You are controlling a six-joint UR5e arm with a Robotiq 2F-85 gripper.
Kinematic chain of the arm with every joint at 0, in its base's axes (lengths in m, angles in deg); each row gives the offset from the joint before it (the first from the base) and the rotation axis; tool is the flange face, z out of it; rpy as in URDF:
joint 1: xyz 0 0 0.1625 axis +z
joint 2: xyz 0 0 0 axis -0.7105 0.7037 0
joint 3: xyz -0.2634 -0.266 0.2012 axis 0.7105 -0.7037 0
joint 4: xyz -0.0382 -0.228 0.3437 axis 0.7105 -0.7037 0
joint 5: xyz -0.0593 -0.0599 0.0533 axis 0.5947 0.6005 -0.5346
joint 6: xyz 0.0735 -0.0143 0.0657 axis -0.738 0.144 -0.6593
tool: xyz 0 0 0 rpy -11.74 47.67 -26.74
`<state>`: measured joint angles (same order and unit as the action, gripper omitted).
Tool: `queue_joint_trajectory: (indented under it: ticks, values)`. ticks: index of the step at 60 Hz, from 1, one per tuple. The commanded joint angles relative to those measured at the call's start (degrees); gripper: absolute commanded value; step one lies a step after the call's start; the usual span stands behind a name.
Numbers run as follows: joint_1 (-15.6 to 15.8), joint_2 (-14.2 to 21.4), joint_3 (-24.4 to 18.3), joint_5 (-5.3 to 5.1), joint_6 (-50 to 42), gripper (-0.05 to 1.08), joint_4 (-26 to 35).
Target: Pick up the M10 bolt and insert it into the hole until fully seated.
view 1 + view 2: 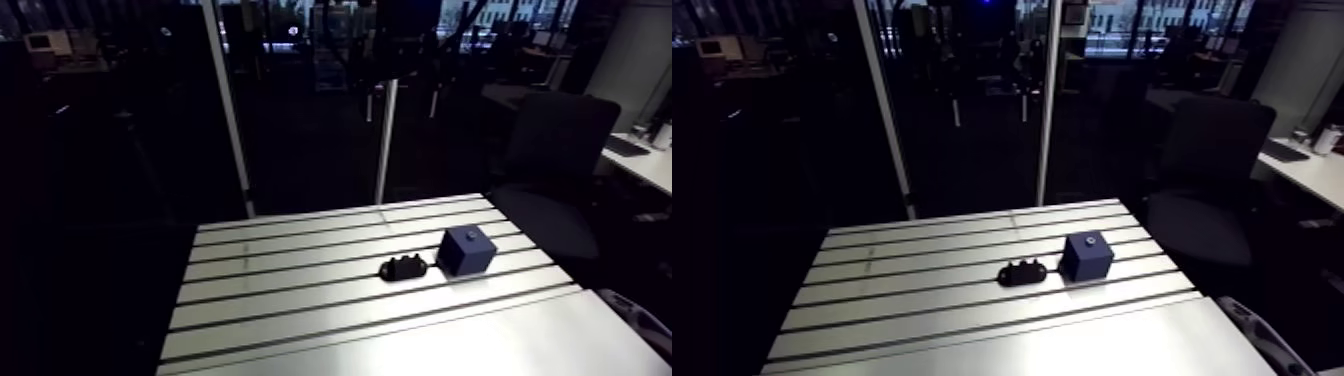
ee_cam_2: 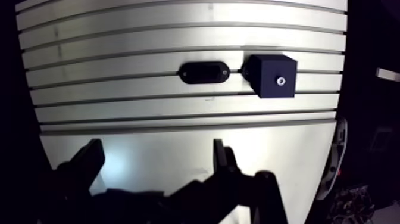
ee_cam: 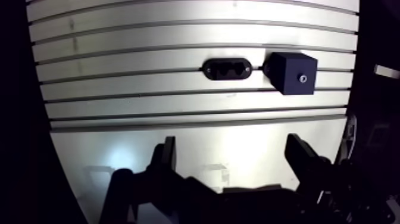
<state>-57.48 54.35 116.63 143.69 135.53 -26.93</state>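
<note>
One blue cube (image 1: 466,250) on slotted table (image 1: 290,262)

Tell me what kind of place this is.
Likely a robotics test bench: a slotted aluminium table carrying a dark blue block with a silver bolt head on top and a black oval fixture beside it, the claw open above.

A robotics lab is indicated by a slotted aluminium table (image 1: 300,292), on which a blue fixture block (image 1: 466,250) is set, and an office chair (image 1: 555,145) beside it.
</note>
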Motion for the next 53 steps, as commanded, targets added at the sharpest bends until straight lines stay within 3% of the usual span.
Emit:
queue_joint_trajectory:
  ticks: [1, 53]
  values:
    - [6.84, 1.00, -3.68, -0.09, -5.31, 0.01, 3.89]
    - [6.84, 0.92, -2.78, -0.27, -5.40, 0.01, 3.89]
